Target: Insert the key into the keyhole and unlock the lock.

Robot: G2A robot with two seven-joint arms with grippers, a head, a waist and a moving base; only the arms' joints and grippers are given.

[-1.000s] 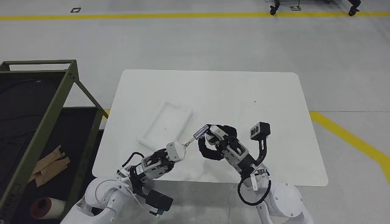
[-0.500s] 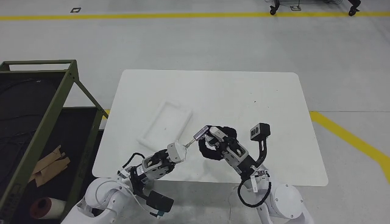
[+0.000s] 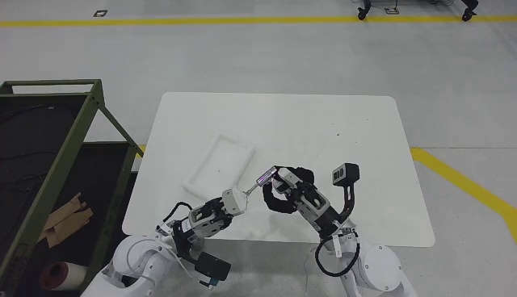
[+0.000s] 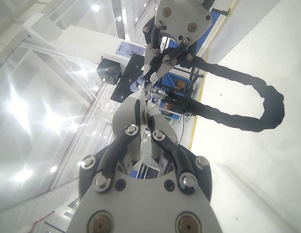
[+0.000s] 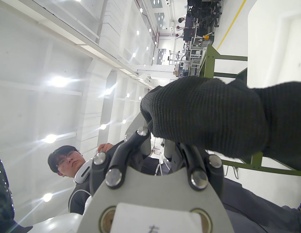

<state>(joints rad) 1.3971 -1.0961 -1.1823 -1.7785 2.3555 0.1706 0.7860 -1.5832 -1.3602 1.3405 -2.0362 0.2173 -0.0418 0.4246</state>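
Above the table's front part, my left gripper (image 3: 239,194) and right gripper (image 3: 271,184) meet tip to tip. A small silvery lock (image 3: 263,176) sits in the right gripper, which is shut on it. The left gripper is shut on a thin key (image 3: 251,186) whose shaft points at the lock. In the left wrist view my own taped fingers (image 4: 134,103) pinch together, with the right gripper (image 4: 148,76) just beyond, pinching a small metal piece (image 4: 142,85). In the right wrist view a black cable sleeve (image 5: 206,115) hides that gripper's fingertips.
A shallow white tray (image 3: 219,165) lies on the white table (image 3: 339,135), just beyond the left gripper. A green metal cart (image 3: 56,152) stands off the table's left edge. The right and far parts of the table are bare.
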